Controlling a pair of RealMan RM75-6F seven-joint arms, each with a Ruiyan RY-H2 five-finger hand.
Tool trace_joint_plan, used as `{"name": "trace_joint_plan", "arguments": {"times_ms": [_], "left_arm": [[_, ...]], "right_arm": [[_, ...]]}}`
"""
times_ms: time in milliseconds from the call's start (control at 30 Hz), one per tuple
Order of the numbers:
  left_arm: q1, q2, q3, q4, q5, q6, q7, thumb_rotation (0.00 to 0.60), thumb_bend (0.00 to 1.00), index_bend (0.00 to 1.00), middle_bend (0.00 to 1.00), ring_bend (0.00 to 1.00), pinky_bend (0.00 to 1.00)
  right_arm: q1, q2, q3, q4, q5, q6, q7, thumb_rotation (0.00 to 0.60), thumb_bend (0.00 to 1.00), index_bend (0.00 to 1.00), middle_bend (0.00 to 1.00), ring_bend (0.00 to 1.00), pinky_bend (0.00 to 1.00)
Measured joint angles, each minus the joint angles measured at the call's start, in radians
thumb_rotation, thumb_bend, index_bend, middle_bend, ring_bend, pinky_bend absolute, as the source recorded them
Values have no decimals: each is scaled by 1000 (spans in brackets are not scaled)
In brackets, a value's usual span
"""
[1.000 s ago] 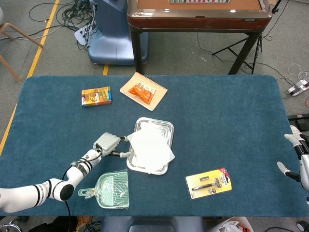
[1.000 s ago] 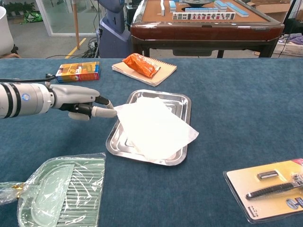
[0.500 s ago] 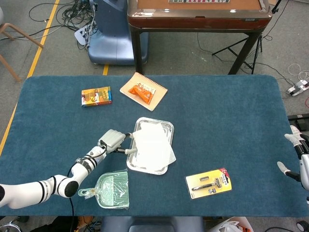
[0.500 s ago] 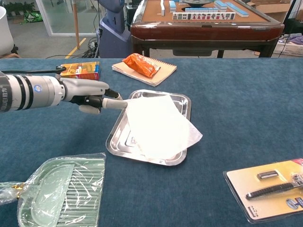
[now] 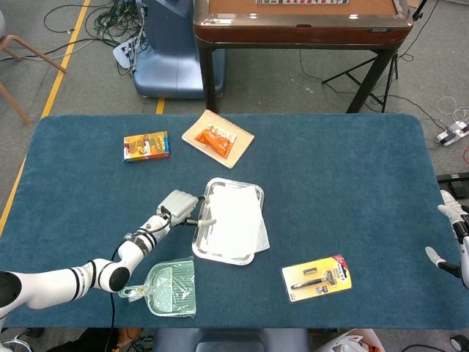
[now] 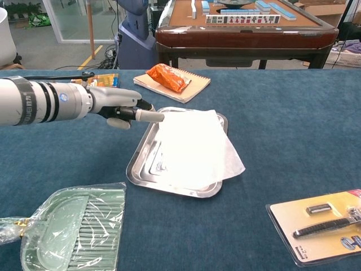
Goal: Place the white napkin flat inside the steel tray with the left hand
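Since 1 s ago, left hand (image 5: 181, 207) moved right/up w/ napkin (image 5: 236, 221), now covering more of steel tray (image 5: 199, 236).

Head view: napkin's right edge overhangs tray rim; left strip of tray bare. Hand touches napkin's left edge. Right hand (image 5: 453, 238) at table's right edge, fingers spread, holding nothing.

Chest view: left hand (image 6: 121, 110) fingers narrow, touching napkin (image 6: 194, 148) edge above tray (image 6: 142, 169) far-left rim. Wrapped green dustpan (image 6: 73, 228) near, front-left.

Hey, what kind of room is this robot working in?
Probably an indoor lab or test space, not a home: loose cables on the floor, a mahjong table behind, and odd items on a blue cloth table.
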Motion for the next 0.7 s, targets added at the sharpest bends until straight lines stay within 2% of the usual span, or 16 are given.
{"name": "trace_joint_plan", "arguments": {"times_ms": [700], "left_arm": [[-87,-83,-10,123,-69,-30,19,0,57,198,1000,1000,1000]], "right_arm": [[-8,2,2,3,10,1,3,600,154,233,243,143,183]]}}
